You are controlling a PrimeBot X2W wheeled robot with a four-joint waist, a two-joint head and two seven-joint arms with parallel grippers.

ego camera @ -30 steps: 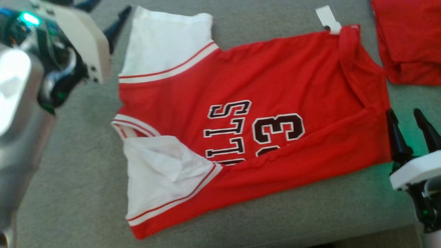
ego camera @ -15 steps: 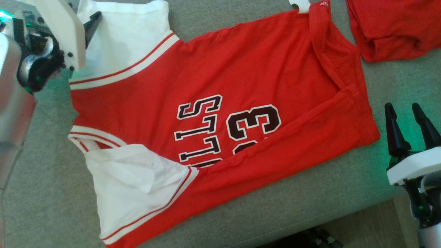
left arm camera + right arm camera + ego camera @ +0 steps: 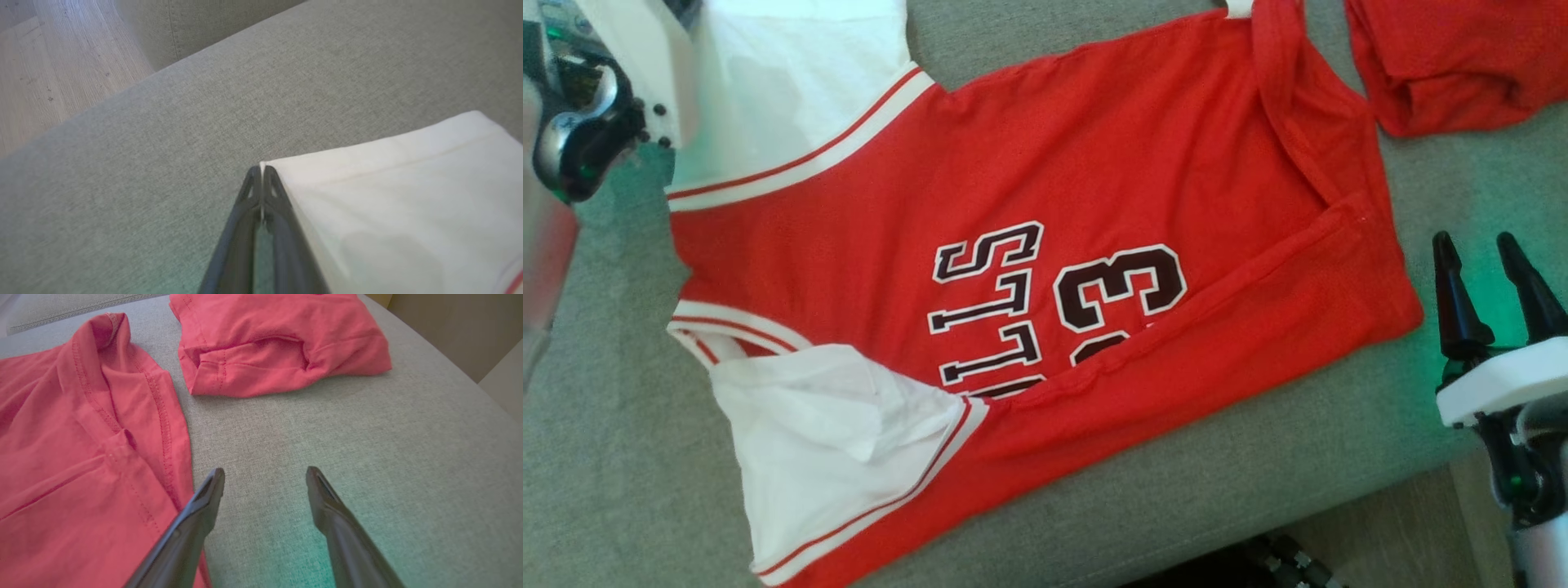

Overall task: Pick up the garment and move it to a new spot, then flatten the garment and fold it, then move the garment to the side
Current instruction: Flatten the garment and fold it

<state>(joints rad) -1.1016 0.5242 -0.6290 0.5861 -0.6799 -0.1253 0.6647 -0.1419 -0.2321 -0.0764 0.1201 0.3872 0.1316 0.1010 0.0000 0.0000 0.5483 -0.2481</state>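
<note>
Jersey [image 3: 1029, 204] lies spread on the grey cushion [image 3: 1258, 490], red body mostly flat, its lower edge doubled over lengthwise, the near sleeve rumpled. I judge the move to a new spot done and flattening or a first fold under way; the remaining folds and the shift aside are left. Left gripper [image 3: 261, 173] has its fingers pressed together on the corner of the far white sleeve [image 3: 388, 196]. Right gripper [image 3: 1474, 241] stands spread wide and empty, just beside the hem. Lettering is partly buried under the fold, the hem's far corner runs off the head view's top edge, and I cannot tell how many layers the pinch takes. Folded red garment [image 3: 1454, 73] sits apart.
</note>
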